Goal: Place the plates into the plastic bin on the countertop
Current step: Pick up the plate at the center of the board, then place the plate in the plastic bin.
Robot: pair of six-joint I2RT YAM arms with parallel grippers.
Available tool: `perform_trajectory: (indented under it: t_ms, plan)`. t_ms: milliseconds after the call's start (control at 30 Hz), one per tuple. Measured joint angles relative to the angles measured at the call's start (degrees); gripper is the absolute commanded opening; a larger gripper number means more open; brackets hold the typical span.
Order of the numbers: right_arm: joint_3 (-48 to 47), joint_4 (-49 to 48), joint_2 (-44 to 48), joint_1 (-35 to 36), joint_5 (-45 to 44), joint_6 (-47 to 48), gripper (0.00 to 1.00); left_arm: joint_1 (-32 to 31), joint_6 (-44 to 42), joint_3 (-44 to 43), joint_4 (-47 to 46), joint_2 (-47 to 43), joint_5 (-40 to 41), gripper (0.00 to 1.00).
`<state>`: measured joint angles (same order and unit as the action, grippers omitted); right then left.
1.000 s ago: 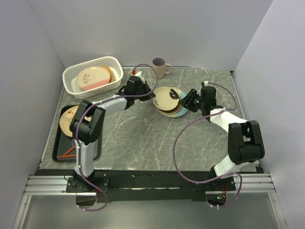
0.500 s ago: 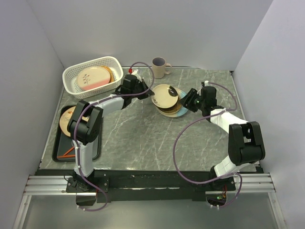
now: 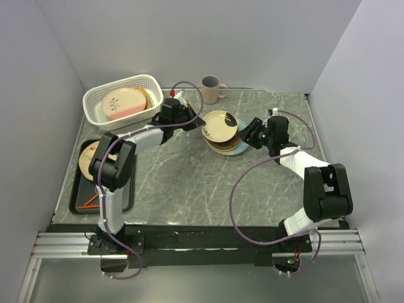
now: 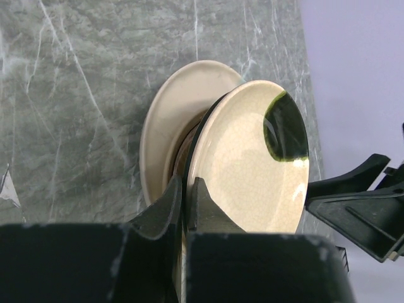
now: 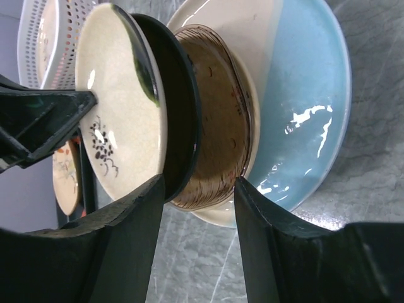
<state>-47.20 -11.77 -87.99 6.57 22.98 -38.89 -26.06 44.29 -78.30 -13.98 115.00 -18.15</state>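
My left gripper is shut on the near rim of a cream plate with a dark green patch, and holds it tilted above the stack. The stack holds a brown plate over a cream one and a pale blue plate. Just right of the stack, my right gripper is open, its fingers around nothing yet. The white plastic bin at the back left has a half-pink plate and a tan one inside.
A beige mug stands behind the stack near the back wall. A flat black tray at the left edge carries another plate and an orange utensil. Grey walls close in the countertop on three sides.
The left gripper has raised the cream plate off the stack and tilted it up. The right gripper has drawn slightly to the right and its fingers have spread a little.
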Motion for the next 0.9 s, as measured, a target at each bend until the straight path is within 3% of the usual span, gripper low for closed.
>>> perform_trajectory:
  t_ms: [67, 200, 400, 567, 900]
  plan:
    - [0.1, -0.6, 0.2, -0.1, 0.3, -0.3, 0.56, 0.0, 0.0, 0.2, 0.1, 0.0, 0.0, 0.01]
    - [1.3, -2.0, 1.6, -0.1, 0.7, -0.9, 0.67, 0.0, 0.0, 0.3, 0.1, 0.0, 0.0, 0.01]
    - [2.3, -4.3, 2.6, -0.1, 2.0, -1.7, 0.68, 0.0, 0.0, 0.3, 0.1, 0.0, 0.0, 0.01]
    - [2.6, -6.7, 2.6, -0.2, 3.5, -3.0, 0.66, 0.0, -0.1, 0.3, 0.1, 0.0, 0.0, 0.01]
    - [2.6, -10.8, -0.6, -0.1, 5.9, -5.6, 0.50, 0.0, 0.0, 0.3, 0.1, 0.0, -0.4, 0.01]
